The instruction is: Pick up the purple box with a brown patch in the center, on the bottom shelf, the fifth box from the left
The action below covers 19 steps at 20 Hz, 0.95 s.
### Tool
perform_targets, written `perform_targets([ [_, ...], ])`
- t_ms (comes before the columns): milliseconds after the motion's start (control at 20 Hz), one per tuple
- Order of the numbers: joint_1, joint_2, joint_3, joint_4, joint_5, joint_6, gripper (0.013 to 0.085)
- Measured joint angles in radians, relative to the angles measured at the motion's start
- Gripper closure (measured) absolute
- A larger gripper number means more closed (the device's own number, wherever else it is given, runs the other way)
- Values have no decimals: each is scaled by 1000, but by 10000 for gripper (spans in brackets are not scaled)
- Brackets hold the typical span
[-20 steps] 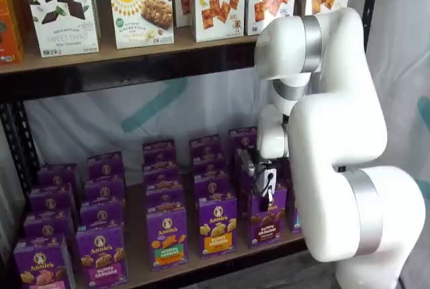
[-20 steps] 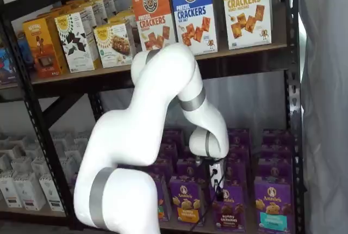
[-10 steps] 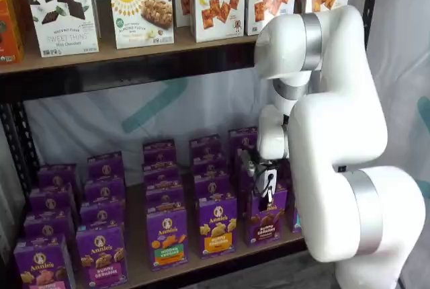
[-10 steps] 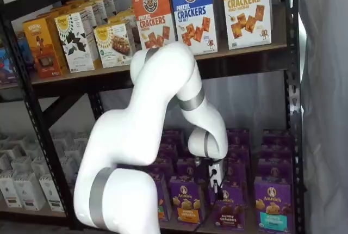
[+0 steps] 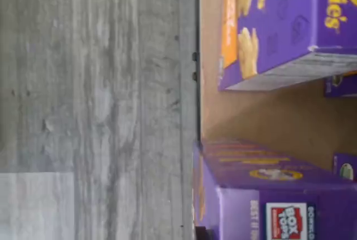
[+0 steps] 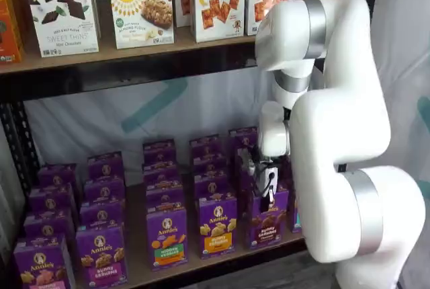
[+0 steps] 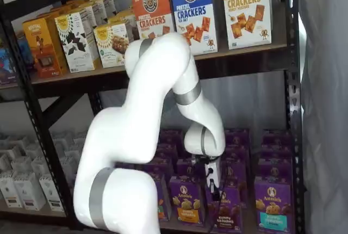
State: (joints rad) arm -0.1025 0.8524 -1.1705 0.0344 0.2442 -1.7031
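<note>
The purple box (image 6: 266, 220) with dark brown crackers on its front stands at the front of the bottom shelf (image 6: 136, 257), tilted slightly. It also shows in a shelf view (image 7: 228, 214), drawn forward of its row. My gripper (image 6: 263, 193) hangs from the white wrist with its black fingers closed on the box's top; it shows in both shelf views (image 7: 215, 184). In the wrist view I see the shelf's tan board (image 5: 262, 111) and its black rail, and a black fingertip at the bottom edge.
Rows of purple Annie's cartons fill the shelf; one with yellow-orange crackers (image 6: 217, 225) stands just left of the held box, one with a teal band (image 7: 271, 209) to its right. Cracker cartons (image 6: 218, 0) stand on the board above. The wrist view shows grey floor (image 5: 95, 106).
The arm's upper joints have shifted a little and the wrist has drawn back. The purple box has tipped and come forward out of its row with the gripper.
</note>
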Motion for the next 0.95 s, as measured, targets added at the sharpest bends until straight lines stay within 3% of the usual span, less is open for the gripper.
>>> perform_targets([
  [250,-4,-87,110,-107,8,98,610],
  [450,5,-184,221,-137,30,136,610],
  [750,32,-360,381,-77,46,105,610],
  [950,45,-439,432,-59,77,102,610],
])
